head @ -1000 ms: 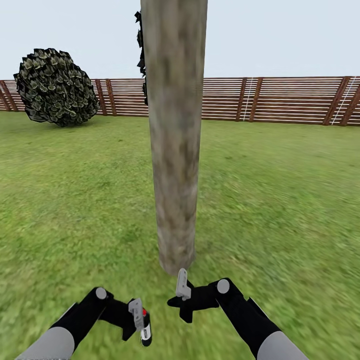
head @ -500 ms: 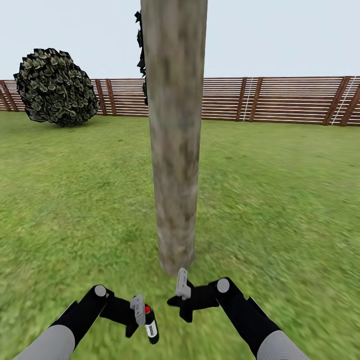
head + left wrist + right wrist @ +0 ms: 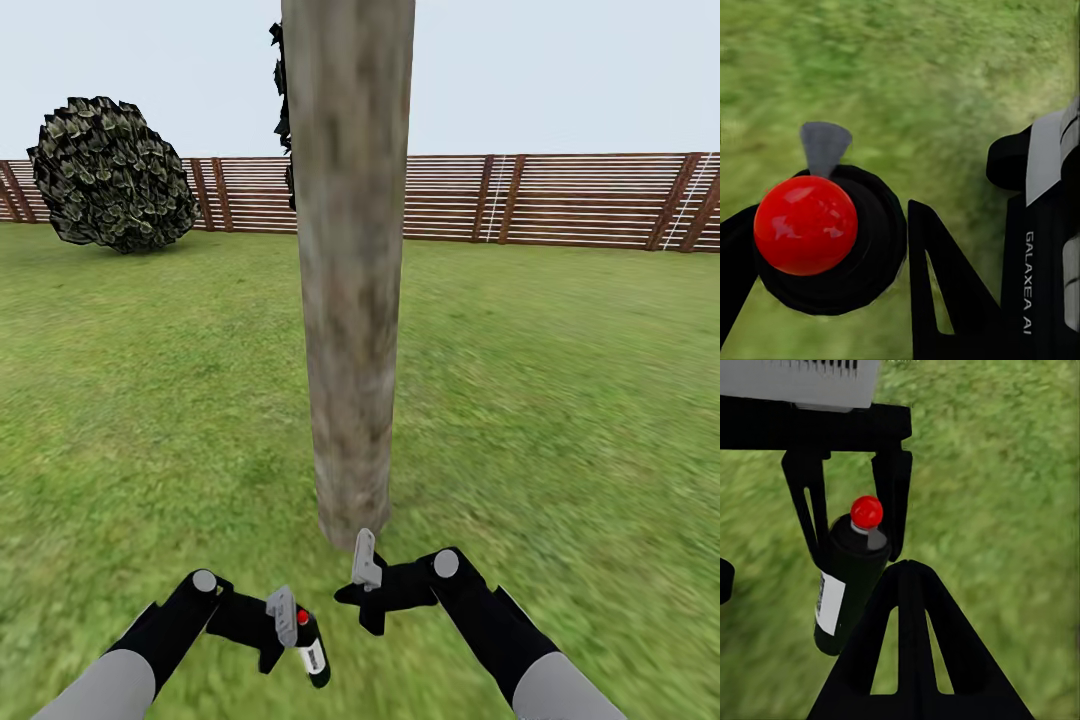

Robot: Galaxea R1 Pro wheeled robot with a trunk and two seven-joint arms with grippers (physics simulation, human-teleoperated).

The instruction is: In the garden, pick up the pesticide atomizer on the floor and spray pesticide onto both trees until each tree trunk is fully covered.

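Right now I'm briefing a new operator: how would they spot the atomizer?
Start at the thick tree trunk on the lawn, then look below its base. The left gripper holds the atomizer, a small dark bottle with a white label and red ball top.

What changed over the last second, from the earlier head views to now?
The left gripper, shut on the atomizer, swung it inward toward the trunk and tilted it further. The right gripper rose slightly. Trunk, bush and fence unchanged.
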